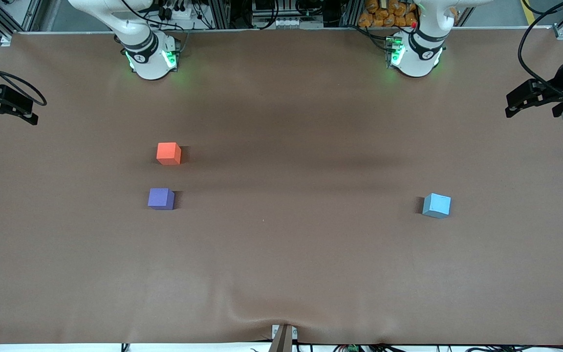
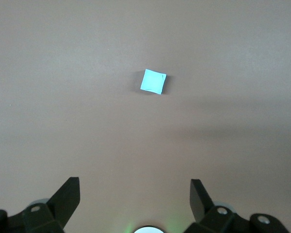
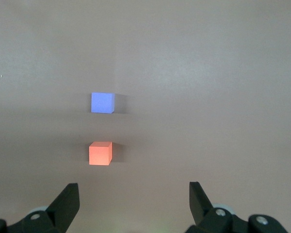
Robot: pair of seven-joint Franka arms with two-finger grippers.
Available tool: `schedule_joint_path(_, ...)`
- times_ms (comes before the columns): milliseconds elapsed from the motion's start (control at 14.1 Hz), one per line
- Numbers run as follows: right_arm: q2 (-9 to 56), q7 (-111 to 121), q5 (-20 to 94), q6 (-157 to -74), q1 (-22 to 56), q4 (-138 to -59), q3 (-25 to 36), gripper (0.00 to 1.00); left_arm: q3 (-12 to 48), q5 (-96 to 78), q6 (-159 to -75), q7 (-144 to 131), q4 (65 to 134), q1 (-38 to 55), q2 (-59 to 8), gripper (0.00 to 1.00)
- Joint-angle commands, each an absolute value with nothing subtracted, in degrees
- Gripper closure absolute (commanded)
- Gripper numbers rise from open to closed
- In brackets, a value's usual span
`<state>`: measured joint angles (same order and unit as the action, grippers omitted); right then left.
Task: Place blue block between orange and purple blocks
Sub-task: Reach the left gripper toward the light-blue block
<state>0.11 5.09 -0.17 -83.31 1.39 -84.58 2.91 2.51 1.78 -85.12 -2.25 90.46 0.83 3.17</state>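
The blue block (image 1: 437, 205) lies alone on the brown table toward the left arm's end; it also shows in the left wrist view (image 2: 153, 81). The orange block (image 1: 168, 153) and the purple block (image 1: 161, 199) lie toward the right arm's end, the purple one nearer the front camera, with a gap of about one block between them. Both show in the right wrist view, orange (image 3: 100, 153) and purple (image 3: 102, 103). My left gripper (image 2: 135, 194) is open and empty, high above the table. My right gripper (image 3: 134, 194) is open and empty, high above the table.
The two arm bases (image 1: 149, 54) (image 1: 416, 51) stand along the table edge farthest from the front camera. A small clamp (image 1: 283, 337) sits at the middle of the nearest edge, where the brown cloth (image 1: 281, 254) wrinkles a little.
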Motion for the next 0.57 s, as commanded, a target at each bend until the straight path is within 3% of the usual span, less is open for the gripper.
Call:
schedule_joint_path(0,-0.44,4.48,0.79,-83.14,0.00,-84.90,2.02,0.00,2.81,0.79,-83.76,-2.55,88.77,0.61,2.37,0.00)
schedule_joint_path(212,-0.35,4.92,0.79,-83.14,0.00,-84.90,2.02,0.00,2.99,1.58,-83.76,-2.99,88.68,1.23,0.71,0.00)
schedule_joint_path(495,-0.26,4.92,0.79,-82.88,-0.18,-84.90,2.11,0.00,3.16,1.14,-85.16,-3.16,88.59,1.41,-7.62,0.00)
